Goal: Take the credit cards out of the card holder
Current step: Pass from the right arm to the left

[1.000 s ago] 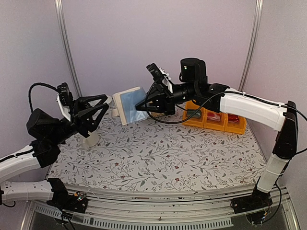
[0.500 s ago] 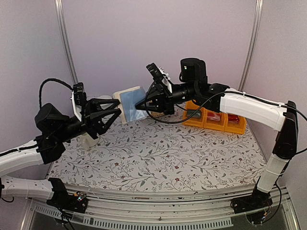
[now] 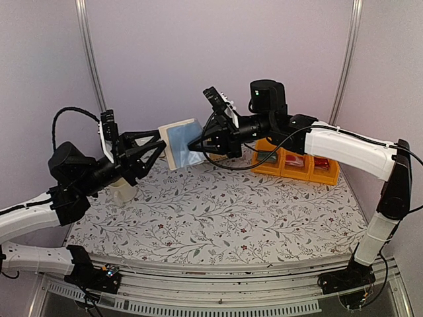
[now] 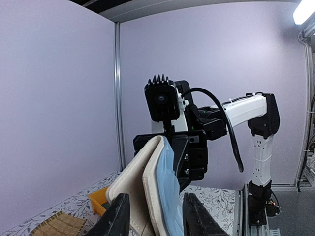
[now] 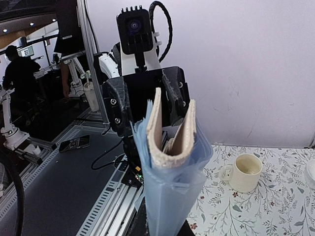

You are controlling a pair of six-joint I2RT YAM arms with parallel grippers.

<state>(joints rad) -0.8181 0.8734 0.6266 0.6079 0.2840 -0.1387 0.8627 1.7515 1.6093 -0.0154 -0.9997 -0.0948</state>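
My right gripper (image 3: 197,146) is shut on the card holder (image 3: 180,144), a beige folded wallet held upright above the back of the table. Its light blue glossy face (image 3: 184,137) shows; whether that is one of the credit cards or only the plastic pocket is unclear. In the right wrist view the holder (image 5: 173,140) rises from my gripper (image 5: 165,227), whose fingers are hidden under the blue plastic. My left gripper (image 3: 160,140) is open at the holder's free edge. In the left wrist view its fingers (image 4: 119,216) stand either side of the holder (image 4: 150,189).
A cream mug (image 3: 123,191) stands on the floral cloth below my left arm, also seen as the mug (image 5: 244,172). Orange bins (image 3: 295,165) line the back right. A woven straw mat (image 4: 61,225) lies beside the bins.
My left arm has swung right and up, bringing its open fingers from beside the mug to the holder's free edge. The right arm and the holder have stayed put.
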